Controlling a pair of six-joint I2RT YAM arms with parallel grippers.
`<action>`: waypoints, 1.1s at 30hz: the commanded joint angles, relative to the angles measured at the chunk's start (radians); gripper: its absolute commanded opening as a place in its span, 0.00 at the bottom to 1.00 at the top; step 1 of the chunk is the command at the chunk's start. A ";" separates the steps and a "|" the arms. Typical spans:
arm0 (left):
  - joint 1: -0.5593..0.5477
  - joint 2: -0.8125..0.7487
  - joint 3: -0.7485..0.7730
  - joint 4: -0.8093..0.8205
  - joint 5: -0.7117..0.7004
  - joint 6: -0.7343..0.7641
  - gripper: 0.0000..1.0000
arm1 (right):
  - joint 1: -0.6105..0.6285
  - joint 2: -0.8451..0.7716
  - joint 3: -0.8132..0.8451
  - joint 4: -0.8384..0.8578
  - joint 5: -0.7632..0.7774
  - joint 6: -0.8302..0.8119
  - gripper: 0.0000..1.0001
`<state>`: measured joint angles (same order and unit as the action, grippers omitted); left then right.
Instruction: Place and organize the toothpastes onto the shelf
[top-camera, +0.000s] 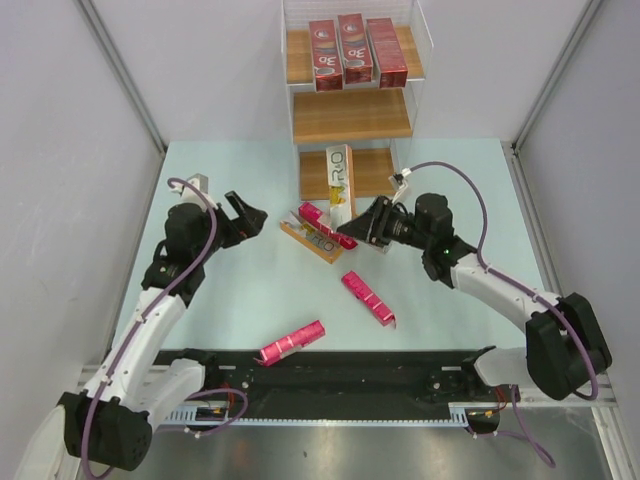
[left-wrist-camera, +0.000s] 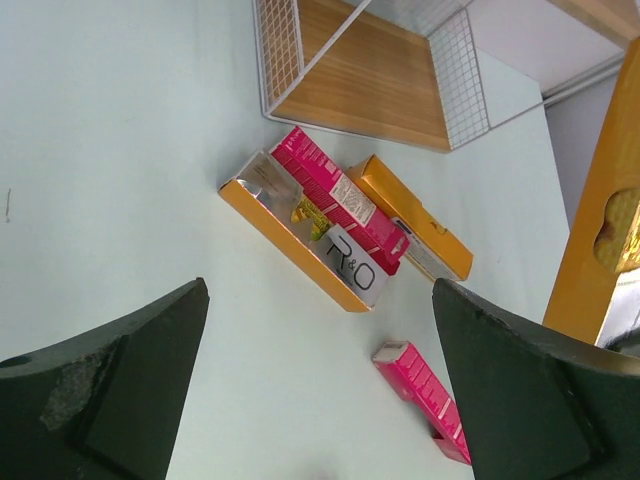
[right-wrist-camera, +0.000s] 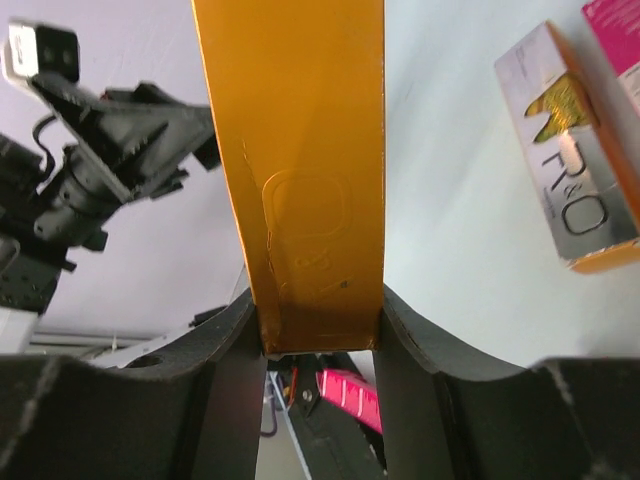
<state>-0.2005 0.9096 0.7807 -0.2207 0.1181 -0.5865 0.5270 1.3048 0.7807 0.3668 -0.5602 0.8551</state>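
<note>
The shelf stands at the far middle, with three dark red toothpaste cartons lying flat on its top board. My right gripper is shut on the low end of an orange and silver carton, holding it upright before the lowest board; the right wrist view shows its orange face between the fingers. My left gripper is open and empty, left of a pile on the table: an orange and silver carton, a pink one and another orange one.
Two more pink cartons lie on the table, one near the middle and one by the near edge. The shelf's middle board and lowest board are bare. Grey walls enclose the table on both sides.
</note>
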 joint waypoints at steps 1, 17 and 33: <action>-0.037 0.008 0.043 -0.005 -0.048 0.028 1.00 | -0.038 0.036 0.114 0.015 -0.062 -0.024 0.13; -0.189 0.150 0.124 0.060 -0.028 0.034 1.00 | -0.119 0.385 0.442 0.221 -0.171 0.237 0.13; -0.246 0.239 0.172 0.103 0.035 0.037 0.83 | -0.117 0.639 0.764 0.179 -0.155 0.401 0.23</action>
<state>-0.4309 1.1400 0.8829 -0.1612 0.1150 -0.5694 0.4103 1.9144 1.4624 0.4911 -0.7162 1.1946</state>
